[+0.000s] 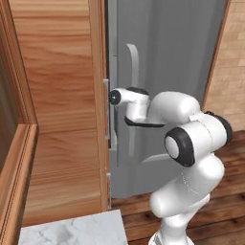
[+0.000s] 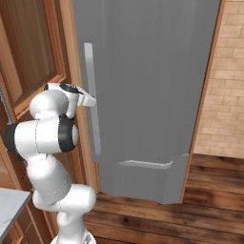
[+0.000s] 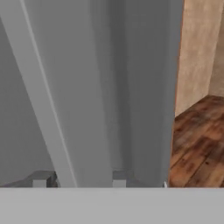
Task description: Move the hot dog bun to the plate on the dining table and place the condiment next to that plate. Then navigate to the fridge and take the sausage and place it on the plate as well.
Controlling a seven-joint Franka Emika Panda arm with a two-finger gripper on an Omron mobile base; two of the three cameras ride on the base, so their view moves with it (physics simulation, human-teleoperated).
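Observation:
The tall grey fridge (image 2: 152, 95) stands right in front of me, and its front hides the inside. My gripper (image 2: 90, 101) reaches out at chest height to the long vertical door handle (image 2: 90, 71). In the hand view the pale handle bar (image 3: 39, 87) runs down between the two fingertips (image 3: 41, 179), and the gripper (image 3: 81, 179) is open around it. The sausage is hidden. The hot dog bun, the plate, the condiment and the dining table are out of view.
A wooden cabinet panel (image 1: 62, 95) flanks the fridge on the left, and a brick wall (image 2: 224, 95) on the right. A marble counter corner (image 1: 72, 232) sits low at the left. A horizontal drawer handle (image 2: 145, 164) crosses the fridge's lower part above the wooden floor (image 2: 190, 209).

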